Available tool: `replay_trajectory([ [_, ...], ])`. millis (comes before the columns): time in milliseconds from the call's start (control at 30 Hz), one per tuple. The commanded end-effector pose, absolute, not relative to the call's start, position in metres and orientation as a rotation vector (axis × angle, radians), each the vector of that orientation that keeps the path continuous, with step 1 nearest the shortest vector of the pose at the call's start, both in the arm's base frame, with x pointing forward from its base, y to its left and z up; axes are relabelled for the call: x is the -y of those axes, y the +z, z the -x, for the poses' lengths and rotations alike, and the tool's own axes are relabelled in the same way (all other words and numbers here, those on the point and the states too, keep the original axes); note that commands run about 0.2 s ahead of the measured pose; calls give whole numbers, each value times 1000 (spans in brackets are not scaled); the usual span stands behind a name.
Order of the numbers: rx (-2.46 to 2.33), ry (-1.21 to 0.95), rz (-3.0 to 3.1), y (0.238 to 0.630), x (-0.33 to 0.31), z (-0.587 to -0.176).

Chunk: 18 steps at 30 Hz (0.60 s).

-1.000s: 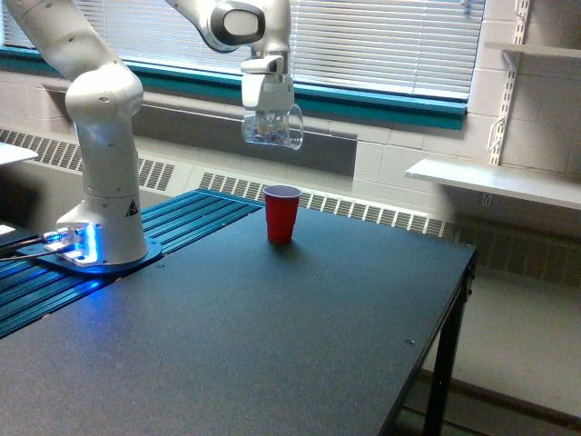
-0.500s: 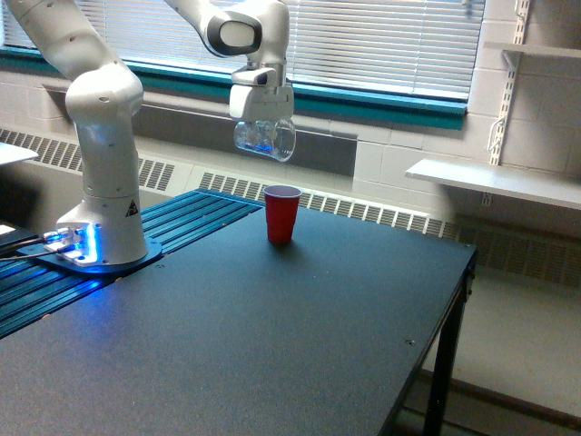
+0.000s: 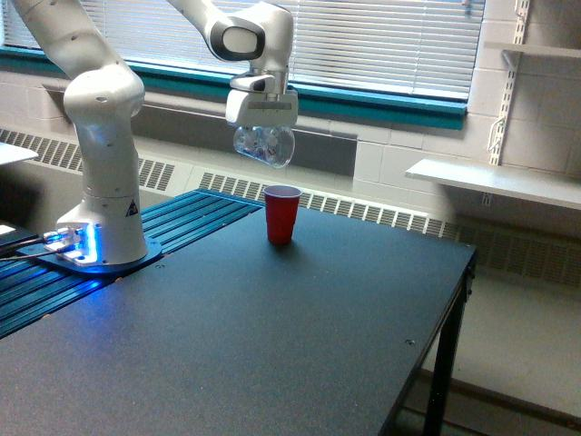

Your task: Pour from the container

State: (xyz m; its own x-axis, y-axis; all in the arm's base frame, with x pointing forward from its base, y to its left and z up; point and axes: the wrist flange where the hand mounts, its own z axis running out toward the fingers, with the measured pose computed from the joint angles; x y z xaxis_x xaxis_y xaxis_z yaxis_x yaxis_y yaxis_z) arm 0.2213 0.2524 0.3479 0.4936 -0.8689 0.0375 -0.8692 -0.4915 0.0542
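Tilting further, tool [image 3: 262, 136] turned the container [image 3: 264, 145].

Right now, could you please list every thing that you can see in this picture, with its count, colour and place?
clear cup: one, see-through, held in the air above and slightly to the exterior view's left of the red cup, something small inside
red cup: one, red, upright on the table near its far edge
table: one, dark top
blue ribbed panel: one, blue, under the robot base at the exterior view's left
shelves: two, white, on the wall at the exterior view's right
window blinds: one set, white, behind the arm
gripper: one, white, shut on the clear cup
robot arm: one, white, base lit blue
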Motion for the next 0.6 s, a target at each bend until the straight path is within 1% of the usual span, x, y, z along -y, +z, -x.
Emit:
replay_trajectory([
  [33,1578,-14,-2617,344,-259,-214],
  [400,1405,-22,-2692,331,-286,-190],
  [600,1373,-48,-2696,324,-293,-185],
])
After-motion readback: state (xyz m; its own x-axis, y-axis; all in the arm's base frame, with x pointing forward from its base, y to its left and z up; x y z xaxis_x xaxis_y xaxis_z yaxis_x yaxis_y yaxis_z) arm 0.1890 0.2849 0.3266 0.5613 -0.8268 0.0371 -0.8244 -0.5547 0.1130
